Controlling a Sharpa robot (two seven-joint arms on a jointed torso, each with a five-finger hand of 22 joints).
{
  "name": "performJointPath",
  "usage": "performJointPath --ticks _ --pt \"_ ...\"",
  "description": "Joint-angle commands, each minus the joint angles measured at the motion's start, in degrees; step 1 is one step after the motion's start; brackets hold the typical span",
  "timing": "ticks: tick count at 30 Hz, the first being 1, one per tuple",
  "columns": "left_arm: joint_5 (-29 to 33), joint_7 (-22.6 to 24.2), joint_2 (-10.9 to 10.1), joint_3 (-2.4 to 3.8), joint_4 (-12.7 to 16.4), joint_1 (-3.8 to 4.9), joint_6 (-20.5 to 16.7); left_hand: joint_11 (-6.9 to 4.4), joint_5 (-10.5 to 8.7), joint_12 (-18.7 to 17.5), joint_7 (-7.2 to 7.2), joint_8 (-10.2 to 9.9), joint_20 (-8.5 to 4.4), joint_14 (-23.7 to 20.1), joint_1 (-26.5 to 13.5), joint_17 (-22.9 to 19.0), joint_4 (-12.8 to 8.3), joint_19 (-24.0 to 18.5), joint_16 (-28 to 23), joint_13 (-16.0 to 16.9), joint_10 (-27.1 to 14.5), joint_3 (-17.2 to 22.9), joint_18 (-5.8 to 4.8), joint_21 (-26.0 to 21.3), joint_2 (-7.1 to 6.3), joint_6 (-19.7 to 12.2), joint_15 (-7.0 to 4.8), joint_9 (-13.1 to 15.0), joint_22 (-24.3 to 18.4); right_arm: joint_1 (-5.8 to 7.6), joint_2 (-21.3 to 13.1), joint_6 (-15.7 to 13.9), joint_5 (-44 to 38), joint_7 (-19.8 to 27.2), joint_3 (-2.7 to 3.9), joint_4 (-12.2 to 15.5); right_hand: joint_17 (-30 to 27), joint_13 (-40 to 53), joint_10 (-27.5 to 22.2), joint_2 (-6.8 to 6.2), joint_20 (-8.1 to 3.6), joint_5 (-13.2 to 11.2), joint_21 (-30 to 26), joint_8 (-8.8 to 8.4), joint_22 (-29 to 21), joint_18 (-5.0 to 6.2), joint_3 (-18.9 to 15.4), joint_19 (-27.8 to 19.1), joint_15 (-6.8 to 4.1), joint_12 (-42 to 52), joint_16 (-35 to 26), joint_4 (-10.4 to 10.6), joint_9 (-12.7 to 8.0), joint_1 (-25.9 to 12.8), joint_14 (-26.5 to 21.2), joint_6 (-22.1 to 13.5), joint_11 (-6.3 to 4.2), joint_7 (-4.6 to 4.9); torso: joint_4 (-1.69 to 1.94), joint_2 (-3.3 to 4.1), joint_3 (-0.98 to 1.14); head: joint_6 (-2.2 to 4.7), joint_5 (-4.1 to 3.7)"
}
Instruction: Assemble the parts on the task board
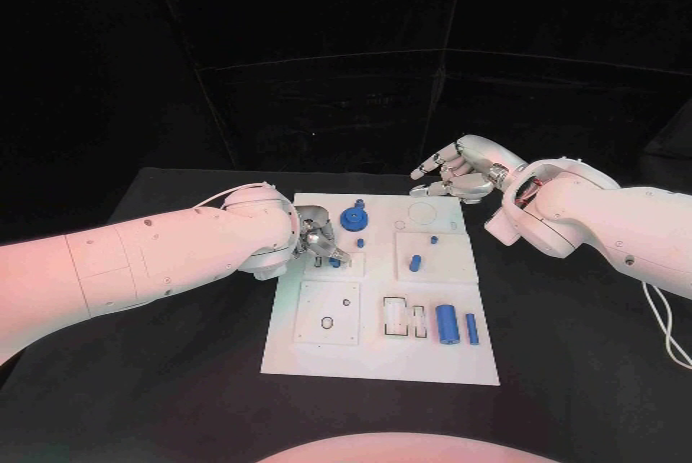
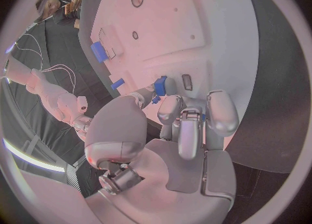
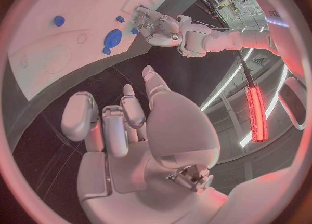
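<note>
task board (image 1: 378,358) mid-table | left hand (image 1: 320,241) over its left side | right hand (image 1: 459,171) beyond far edge

The left hand (image 1: 319,239) partly hides a small blue part (image 1: 335,263); its shape cannot be determined.

Black table (image 1: 173,383), black curtain (image 1: 346,73) hanging right behind it. Red light bar (image 3: 255,110) and white strip lights (image 3: 224,86) beyond the table.

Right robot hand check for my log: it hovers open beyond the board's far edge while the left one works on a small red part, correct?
Not quite: the part at the left robot hand is blue, as the head view shows. The right robot hand does hover open beyond the task board.
</note>
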Motion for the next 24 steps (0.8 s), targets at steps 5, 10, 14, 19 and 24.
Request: performJointPath --ticks 5,10,14,19,24 --pt "0.4 -0.1 0.3 -0.01 -0.1 0.00 0.7 -0.08 0.20 0.4 -0.09 -0.1 -0.06 6.0 -1.5 15.1 0.6 0.6 0.2 0.4 0.7 -0.9 -0.99 0.5 0.28 0.9 -0.53 0.0 0.5 0.13 0.1 0.5 -0.1 0.1 0.04 0.0 4.6 -0.1 -0.5 0.49 0.01 0.4 -0.4 0.36 -0.2 0.51 -0.4 -0.4 0.09 -0.4 -0.2 0.1 0.0 -0.1 3.6 -0.3 0.10 -0.09 0.06 -0.02 -0.01 -0.09 -0.05" --pt "0.4 -0.1 0.4 -0.01 -0.1 0.00 0.6 -0.13 0.19 0.6 -0.15 -0.1 -0.13 6.0 -2.9 15.1 1.3 0.8 0.2 0.6 1.0 -1.7 -1.05 0.6 0.34 1.2 -0.59 -0.1 0.8 0.13 0.2 0.5 -0.1 0.1 0.04 -0.1 4.6 -0.1 -0.5 0.49 0.01 0.4 -0.4 0.36 -0.2 0.51 -0.4 -0.4 0.09 -0.4 -0.2 0.1 0.0 -0.1 3.6 -0.3 0.10 -0.09 0.03 -0.02 -0.03 -0.06 -0.06" --pt "0.4 -0.1 0.4 -0.01 -0.1 0.00 0.6 -0.17 0.19 0.9 -0.19 -0.1 -0.18 6.0 -4.1 15.1 2.0 0.9 0.2 0.9 1.2 -2.6 -1.11 0.8 0.33 1.4 -0.62 -0.2 1.2 0.13 0.1 0.5 -0.1 0.1 0.04 -0.1 4.6 -0.1 -0.5 0.49 0.01 0.4 -0.4 0.36 -0.2 0.51 -0.4 -0.4 0.09 -0.4 -0.2 0.1 0.0 -0.1 3.6 -0.3 0.10 -0.09 0.03 0.01 -0.03 -0.13 -0.06" --pt "0.4 0.0 0.5 0.00 -0.2 0.00 0.5 -0.21 0.19 0.9 -0.24 -0.1 -0.21 6.0 -4.8 15.1 2.4 1.0 0.2 1.0 1.3 -3.3 -1.14 0.9 0.30 1.6 -0.66 -0.2 1.3 0.13 0.1 0.5 -0.1 0.0 0.04 -0.1 4.6 -0.1 -0.5 0.49 0.01 0.4 -0.4 0.36 -0.2 0.51 -0.4 -0.4 0.09 -0.4 -0.2 0.1 0.0 -0.1 3.6 -0.3 0.10 -0.09 0.04 -0.03 0.00 -0.10 -0.11" --pt "0.4 0.0 0.5 0.00 -0.4 0.01 0.5 -0.25 0.19 1.1 -0.30 -0.1 -0.23 6.0 -5.2 15.1 2.7 1.2 0.2 1.2 1.4 -3.8 -1.19 1.0 0.33 1.7 -0.69 -0.2 1.6 0.13 0.1 0.5 -0.1 0.0 0.04 -0.1 4.5 -0.1 -0.5 0.53 0.01 0.5 -0.4 0.39 -0.1 0.51 -0.5 -0.3 0.09 -0.4 -0.2 0.2 0.0 -0.2 3.6 -0.3 0.09 -0.09 0.03 0.00 -0.02 -0.15 -0.09"
